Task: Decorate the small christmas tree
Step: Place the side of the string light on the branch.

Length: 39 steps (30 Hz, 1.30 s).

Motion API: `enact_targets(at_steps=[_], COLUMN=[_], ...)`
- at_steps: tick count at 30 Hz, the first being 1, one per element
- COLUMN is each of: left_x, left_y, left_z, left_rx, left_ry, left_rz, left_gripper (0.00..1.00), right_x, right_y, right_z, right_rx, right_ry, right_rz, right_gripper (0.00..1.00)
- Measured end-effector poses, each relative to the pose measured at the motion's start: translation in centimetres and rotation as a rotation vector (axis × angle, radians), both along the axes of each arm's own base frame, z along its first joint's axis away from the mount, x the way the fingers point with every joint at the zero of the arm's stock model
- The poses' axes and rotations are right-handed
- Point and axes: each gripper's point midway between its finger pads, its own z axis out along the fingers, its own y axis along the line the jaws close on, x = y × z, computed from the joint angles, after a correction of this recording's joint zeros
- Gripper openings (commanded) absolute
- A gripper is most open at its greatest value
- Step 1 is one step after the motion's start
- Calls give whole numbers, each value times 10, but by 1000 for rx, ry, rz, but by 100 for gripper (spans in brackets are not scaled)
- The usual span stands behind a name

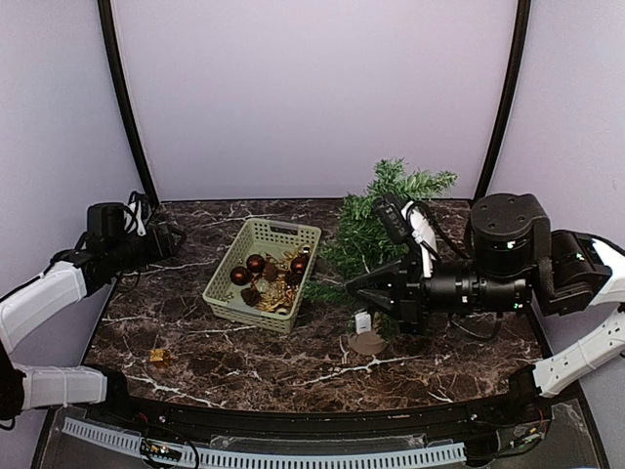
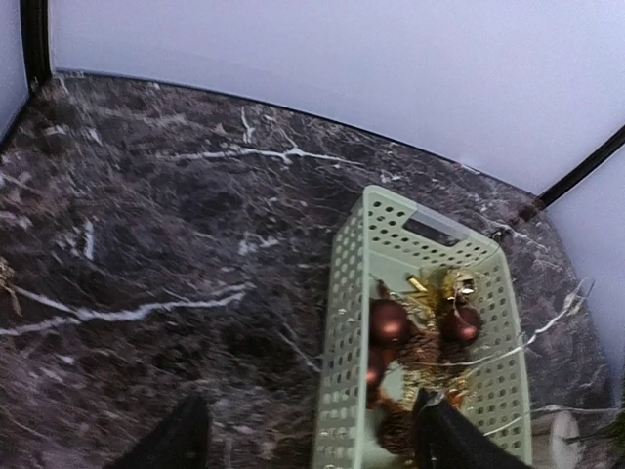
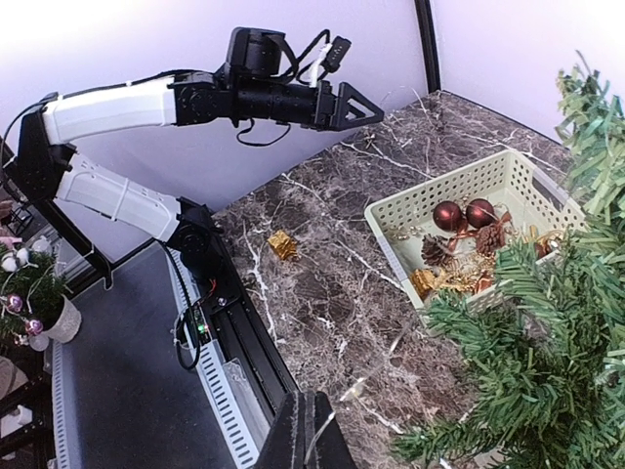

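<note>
The small christmas tree (image 1: 379, 227), with bushy green needles and a round tan wooden base, stands toward the right side of the marble-patterned table (image 1: 195, 322). No ornament shows on it, so decorating is judged not yet begun. The right gripper (image 1: 363, 289), jaws pressed together, sits at its lower branches. Glossy red balls (image 1: 256, 264) lie in the perforated pale green basket (image 1: 278, 232) just beside the tree. The left gripper (image 2: 312, 435), jaws spread, points at the basket from well apart.

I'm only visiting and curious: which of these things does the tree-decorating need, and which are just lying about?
For the job: tree; basket; baubles; probably the gold box.
Lying about: potted plant; white object by the tree's foot.
</note>
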Motion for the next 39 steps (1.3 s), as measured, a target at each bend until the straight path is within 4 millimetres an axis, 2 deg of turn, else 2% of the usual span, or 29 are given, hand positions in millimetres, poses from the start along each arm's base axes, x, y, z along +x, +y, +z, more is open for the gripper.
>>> enact_targets(at_steps=[1,4,7,9,10,11,13,14,16,18,20,24,28,31,35,37,39], left_x=[-2,-13,-24,-29,-32,-33,-35,-37,-46,-57,-62,-69,-83,-97,-119,-128,-136], left_y=[8,33,55,64,69,69,49,29,-21,-58,-78,-98,-104,-102,-108,-126,-151], left_z=[2,23,64,89,111,110,107,106,101,95,88,73,67,79,108,117,116], left_rx=[34,121,204,248,318,320,348,355,348,323,298,250,215,185,140,123,119], left_ry=[-4,-44,-120,-158,-190,-189,-185,-195,-216,-221,-208,-165,-160,-204,-310,-343,-344], left_rz=[31,141,237,267,271,268,170,88,-118,-280,-380,-498,-552,-565,-612,-683,-770], left_gripper=[92,97,99,99,98,98,98,98,99,99,99,99,99,98,95,95,94], right_x=[2,6,7,8,9,9,9,9,9,8,9,9,10,10,9,7,6], right_y=[-1,-4,-7,-10,-15,-15,-16,-17,-17,-17,-17,-18,-21,-21,-18,-17,-16], right_z=[0,-1,0,3,6,7,8,7,5,4,3,2,3,3,0,-1,-1], right_rx=[2,5,11,20,33,34,39,39,37,34,33,29,31,31,23,20,21], right_ry=[1,4,6,6,5,5,6,8,11,14,16,18,14,14,19,23,26], right_rz=[-5,-13,-15,-17,-21,-20,-19,-19,-19,-18,-19,-24,-33,-33,-23,-14,-6], right_gripper=[0,0,0,0,0,0,0,0,0,0,0,0,0,0,0,0,0])
